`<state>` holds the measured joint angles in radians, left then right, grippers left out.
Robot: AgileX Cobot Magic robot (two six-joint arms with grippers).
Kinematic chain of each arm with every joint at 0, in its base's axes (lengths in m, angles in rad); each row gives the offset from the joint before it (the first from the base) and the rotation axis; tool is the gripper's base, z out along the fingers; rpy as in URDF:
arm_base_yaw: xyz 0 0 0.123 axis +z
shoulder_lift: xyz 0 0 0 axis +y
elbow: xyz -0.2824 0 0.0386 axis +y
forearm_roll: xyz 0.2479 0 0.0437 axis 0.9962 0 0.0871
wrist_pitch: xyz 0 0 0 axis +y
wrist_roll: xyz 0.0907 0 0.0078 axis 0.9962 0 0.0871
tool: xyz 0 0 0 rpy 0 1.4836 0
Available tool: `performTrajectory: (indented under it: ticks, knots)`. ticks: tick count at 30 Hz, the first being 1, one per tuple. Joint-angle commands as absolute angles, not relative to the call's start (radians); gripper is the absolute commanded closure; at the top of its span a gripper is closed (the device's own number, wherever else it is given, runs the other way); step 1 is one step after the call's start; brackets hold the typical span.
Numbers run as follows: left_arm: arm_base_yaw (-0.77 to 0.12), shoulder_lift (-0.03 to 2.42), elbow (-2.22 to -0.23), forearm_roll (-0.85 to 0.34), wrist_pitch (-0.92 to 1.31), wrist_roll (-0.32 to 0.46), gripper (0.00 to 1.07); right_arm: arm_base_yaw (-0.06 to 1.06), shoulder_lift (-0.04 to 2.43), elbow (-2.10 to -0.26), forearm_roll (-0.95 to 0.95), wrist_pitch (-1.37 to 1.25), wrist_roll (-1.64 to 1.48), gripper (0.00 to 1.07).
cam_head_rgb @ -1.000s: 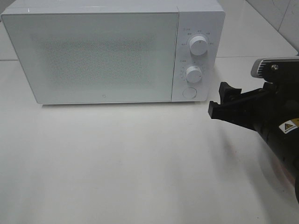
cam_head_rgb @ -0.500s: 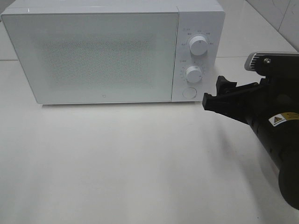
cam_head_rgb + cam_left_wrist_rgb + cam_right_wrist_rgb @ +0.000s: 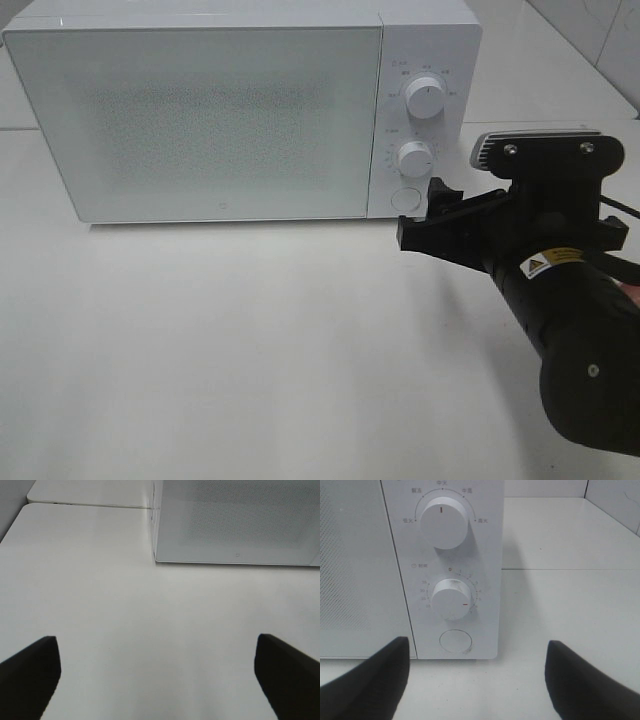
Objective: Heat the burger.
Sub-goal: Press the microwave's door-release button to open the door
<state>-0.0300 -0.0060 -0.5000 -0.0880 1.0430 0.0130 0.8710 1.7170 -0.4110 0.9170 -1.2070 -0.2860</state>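
Note:
The burger is out of view in every frame. The white microwave (image 3: 200, 120) stands at the back of the table with its door shut. Its panel carries an upper knob (image 3: 426, 100), a lower knob (image 3: 414, 159) and a round button (image 3: 404, 198). My right gripper (image 3: 421, 213) is open and empty, just in front of the button and apart from it. In the right wrist view the gripper (image 3: 476, 652) frames the lower knob (image 3: 451, 598) and the button (image 3: 455, 642). My left gripper (image 3: 155, 645) is open and empty over bare table, facing the microwave's left corner (image 3: 156, 555).
The white table (image 3: 250, 340) stretches in front of the microwave. The right arm's black body (image 3: 570, 330) fills the lower right of the high view. A small pink sliver (image 3: 631, 290) shows at the right edge behind the arm. A tiled wall (image 3: 600, 30) stands at the back right.
My right arm has moved left and forward, bringing the open gripper from beside the microwave to just in front of its round button. The microwave has not moved.

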Motion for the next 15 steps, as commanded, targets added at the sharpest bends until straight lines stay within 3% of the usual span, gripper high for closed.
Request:
performTrajectory:
  ticks: [1,11,15]
  knots:
    - [-0.029,-0.024,-0.498,-0.086,1.035,0.014,0.09,0.849,1.742,-0.44,0.88,-1.229,-0.273,0.37]
    - [-0.029,-0.024,-0.498,-0.086,1.035,0.014,0.09,0.824,1.772,-0.472,0.865,-1.195,-0.256,0.37]
    - [-0.029,-0.024,-0.498,-0.086,1.035,0.014,0.09,0.824,1.772,-0.472,0.865,-1.185,-0.109,0.38]
